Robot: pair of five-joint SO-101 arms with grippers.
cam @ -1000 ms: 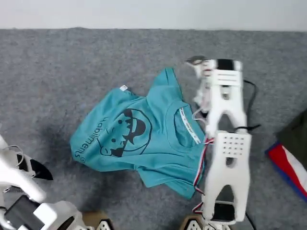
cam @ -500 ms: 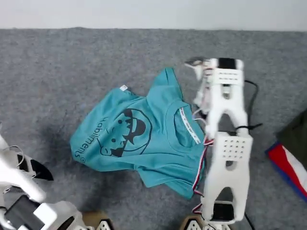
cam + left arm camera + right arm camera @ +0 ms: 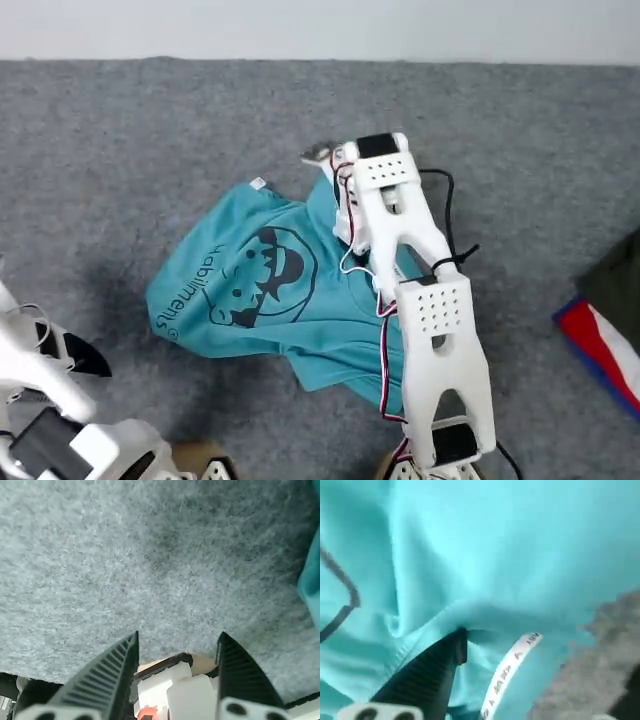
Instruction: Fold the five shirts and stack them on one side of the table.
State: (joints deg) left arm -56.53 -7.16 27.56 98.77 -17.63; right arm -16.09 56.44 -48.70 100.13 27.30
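Note:
A teal shirt [image 3: 250, 285] with a dark cartoon print lies crumpled and face up in the middle of the grey felt table [image 3: 150, 130]. My right arm stretches over its collar side, and my right gripper [image 3: 325, 165] is at the shirt's collar. Up close, one black finger [image 3: 427, 672] presses into a fold of teal shirt [image 3: 485, 545] beside the white neck label [image 3: 512, 665]; the jaws stand apart. My left gripper [image 3: 177, 639] hangs open over bare felt near the front left corner, with the teal shirt's edge [image 3: 311, 587] off to one side.
At the right edge of the table lie a dark green garment [image 3: 615, 285] and a red, white and blue one [image 3: 600, 345]. A pale wall runs along the far side. My left arm [image 3: 40, 400] sits at the front left.
My right arm has swung left from beside the shirt to over its collar and far sleeve. The shirt and the left arm have stayed put.

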